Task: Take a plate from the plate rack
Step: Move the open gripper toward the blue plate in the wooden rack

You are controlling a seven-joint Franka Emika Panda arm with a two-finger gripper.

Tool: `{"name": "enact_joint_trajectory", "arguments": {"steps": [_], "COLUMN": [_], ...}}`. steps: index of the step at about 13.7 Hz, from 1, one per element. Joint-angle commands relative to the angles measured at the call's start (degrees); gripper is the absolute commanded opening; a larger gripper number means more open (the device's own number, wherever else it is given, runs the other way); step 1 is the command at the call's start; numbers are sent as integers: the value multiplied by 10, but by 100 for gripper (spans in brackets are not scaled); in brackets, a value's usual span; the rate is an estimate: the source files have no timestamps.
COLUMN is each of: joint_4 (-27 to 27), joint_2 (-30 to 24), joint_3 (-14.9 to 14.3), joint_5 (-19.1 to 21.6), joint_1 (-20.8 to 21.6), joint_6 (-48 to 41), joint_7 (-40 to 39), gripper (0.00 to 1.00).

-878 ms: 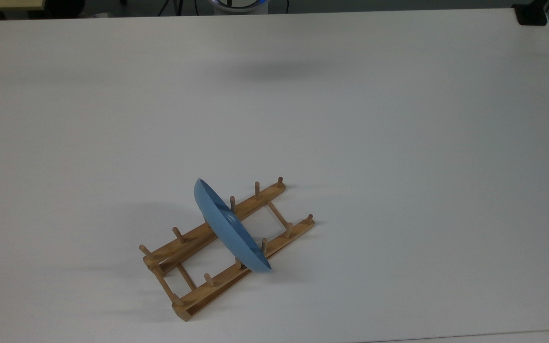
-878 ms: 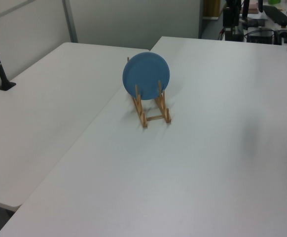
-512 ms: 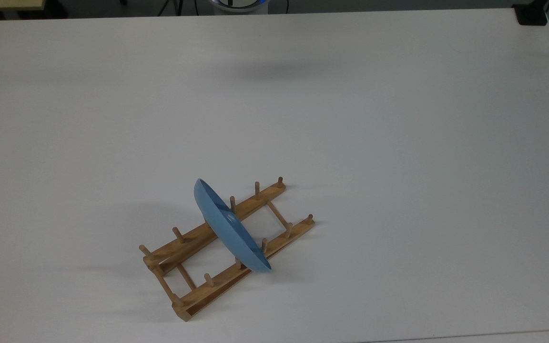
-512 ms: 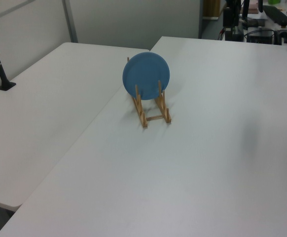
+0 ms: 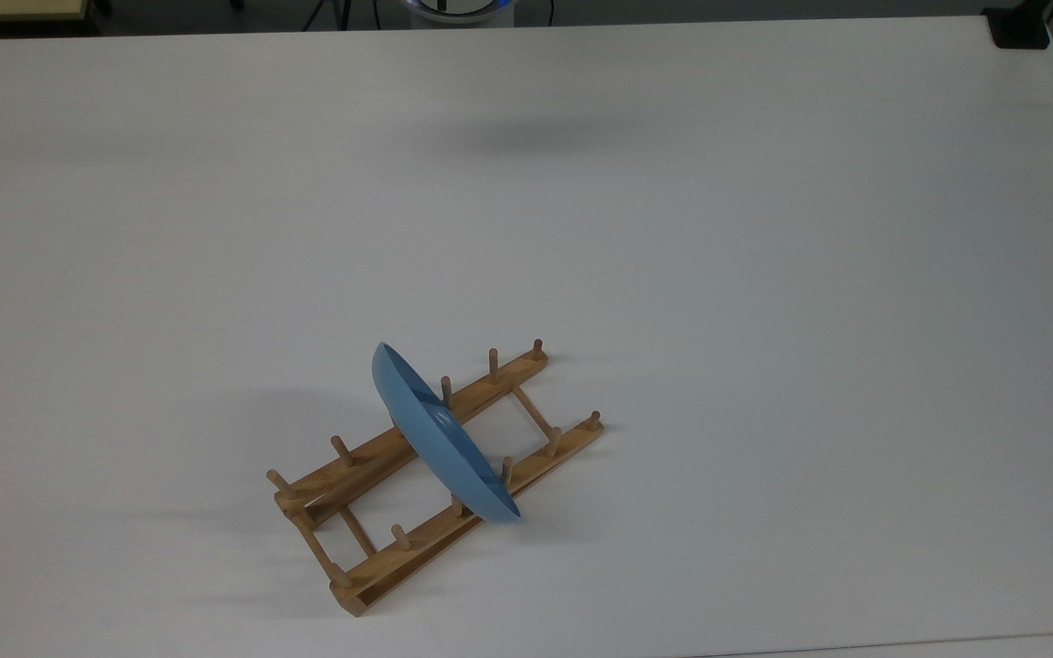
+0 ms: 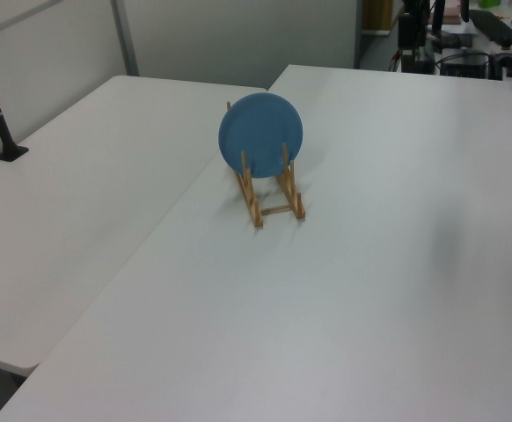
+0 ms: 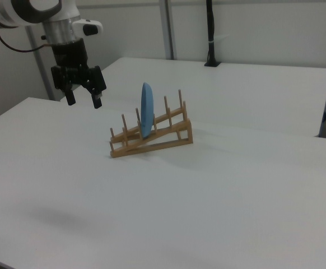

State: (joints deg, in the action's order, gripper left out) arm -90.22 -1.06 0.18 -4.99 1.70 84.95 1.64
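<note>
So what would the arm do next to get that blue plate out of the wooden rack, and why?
Probably swing over until it hangs above the plate's top edge. In the right view the gripper hangs open in the air off to the right view's left of the plate rack, touching nothing, while the plate stands on edge between the pegs, so its upper rim looks like the easiest part to pinch.

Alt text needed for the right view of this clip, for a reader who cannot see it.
A light-blue plate stands on edge between the pegs of a sloping wooden plate rack on a white table. The robot arm's end effector hangs in the air towards the right view's left of the rack, fingers open and pointing down, touching nothing.
</note>
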Motion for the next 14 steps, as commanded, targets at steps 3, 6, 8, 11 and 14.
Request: {"name": "enact_joint_trajectory", "arguments": {"steps": [3,6,8,11,14], "joint_4": [-3,-2,0,2,2], "joint_2": [2,21,39,55,94], "joint_3": [6,7,6,5,6], "joint_5": [2,0,-9,-13,-51], "joint_1": [5,23,34,37,38], "joint_6": [-1,44,85,156,245], "joint_7": [-10,-10,-3,-2,9], "gripper": [100,100,100,100,100]}}
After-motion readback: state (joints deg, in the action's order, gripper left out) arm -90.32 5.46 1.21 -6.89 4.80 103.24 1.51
